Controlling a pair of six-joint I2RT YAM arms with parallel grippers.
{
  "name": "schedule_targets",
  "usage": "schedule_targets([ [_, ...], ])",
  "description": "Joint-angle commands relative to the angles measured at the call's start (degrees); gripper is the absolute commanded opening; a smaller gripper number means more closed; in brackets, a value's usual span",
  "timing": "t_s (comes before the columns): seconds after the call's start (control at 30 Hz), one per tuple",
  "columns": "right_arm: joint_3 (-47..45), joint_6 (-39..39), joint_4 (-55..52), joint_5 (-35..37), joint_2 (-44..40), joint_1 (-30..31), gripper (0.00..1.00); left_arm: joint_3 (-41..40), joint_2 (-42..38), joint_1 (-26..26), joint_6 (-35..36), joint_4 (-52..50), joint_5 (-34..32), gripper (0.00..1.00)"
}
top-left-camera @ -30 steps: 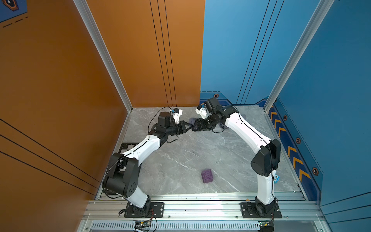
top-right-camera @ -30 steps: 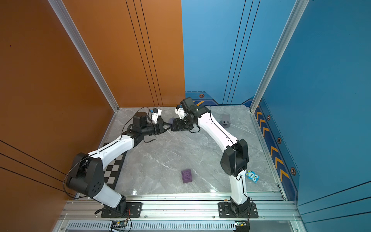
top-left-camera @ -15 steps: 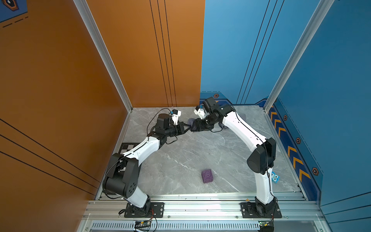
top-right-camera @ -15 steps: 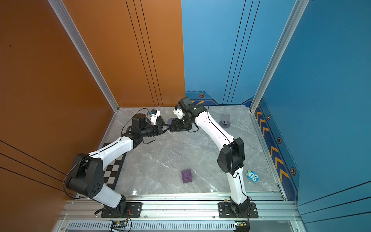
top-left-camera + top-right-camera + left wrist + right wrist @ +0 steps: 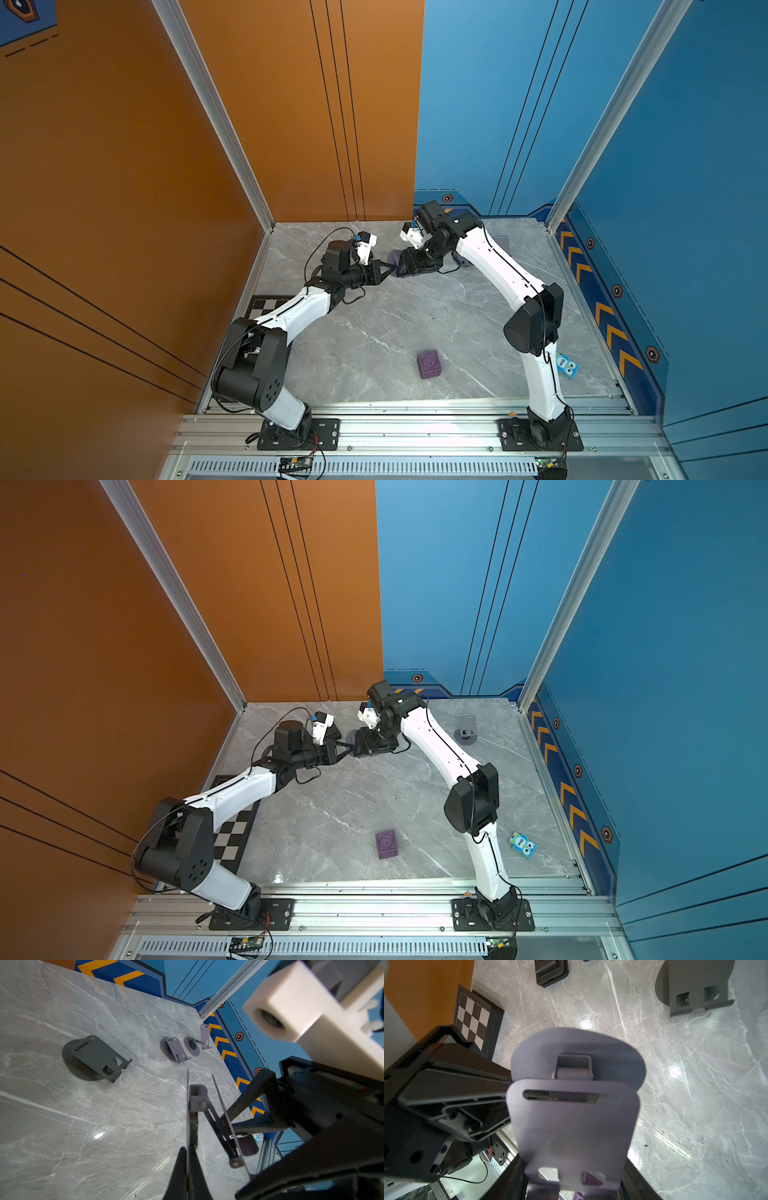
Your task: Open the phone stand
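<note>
Both arms meet at 12 o'clock on the table (image 5: 374,332), and the phone stand (image 5: 352,738) hangs between them, up off the marble. The left claw (image 5: 188,1154) is pinched right down on the thin edge of the round base plate; the right claw (image 5: 227,1120) holds wider, fingers clamped across the width of the other plate. The left wrist view catches the stand edge-on, two plates splayed in a narrow V from the hinge, which both top views leave as a small grey blob. The right wrist view gives the broad face: slot, hinge, round base behind it. Lying about: a dark stand (image 5: 93,1059) folded flat near the claws, a grey folded stand (image 5: 174,1049) beyond it, and an opened stand (image 5: 466,729) at 2 o'clock, which the right arm (image 5: 490,262) half hides in a top view. A purple cube (image 5: 429,364) sits at 6 o'clock, well apart; a blue owl toy (image 5: 523,845) at 4 o'clock, near the right rail; a checkerboard (image 5: 232,837) at 8 o'clock against the left wall, partly under the left arm (image 5: 237,791). Open marble runs from the claws down to the cube — the back wall lies not far behind them.
</note>
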Motion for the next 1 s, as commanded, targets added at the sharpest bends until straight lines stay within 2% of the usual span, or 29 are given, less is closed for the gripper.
schedule_targets([
  [0.0, 3.9, -0.9, 1.2, -0.3, -3.4, -1.8, 0.34, -3.5, 2.8, 0.8, 2.9, -11.2, -5.9, 0.0],
  [0.4, 3.4, -1.1, 1.1, 0.1, -5.6, -1.8, 0.34, -5.4, 2.7, 1.3, 3.6, -11.2, -5.3, 0.0],
  [0.63, 3.5, -1.0, 1.4, -0.4, -4.3, -0.8, 0.38, -4.2, -0.8, 1.4, 1.6, -11.2, -4.8, 0.0],
  [0.77, 3.5, -0.4, 2.2, -1.7, -1.9, -0.8, 0.43, -2.0, -2.7, 1.3, -0.4, -11.2, -4.9, 0.0],
  [0.97, 3.6, 0.5, 3.8, -3.0, -0.6, -0.7, 0.6, 0.1, -4.8, 1.4, -1.9, -11.3, -4.7, 0.0],
])
